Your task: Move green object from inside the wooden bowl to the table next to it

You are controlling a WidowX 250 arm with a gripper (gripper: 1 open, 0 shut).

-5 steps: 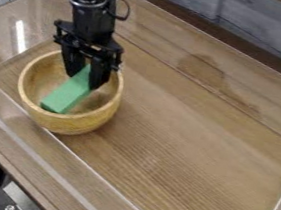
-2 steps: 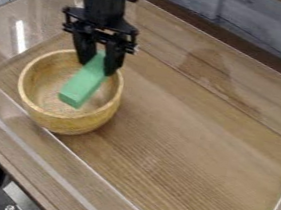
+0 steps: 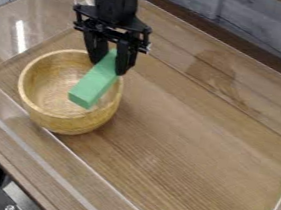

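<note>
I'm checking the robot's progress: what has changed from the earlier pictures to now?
The gripper and the green block it holds have moved up and rightward in the picture, toward the wooden bowl's right rim. The grip is unchanged; bowl and table stayed put.

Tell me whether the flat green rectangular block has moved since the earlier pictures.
Yes: the block has moved rightward in the view, from near the middle of the round wooden bowl toward its right rim.
</note>
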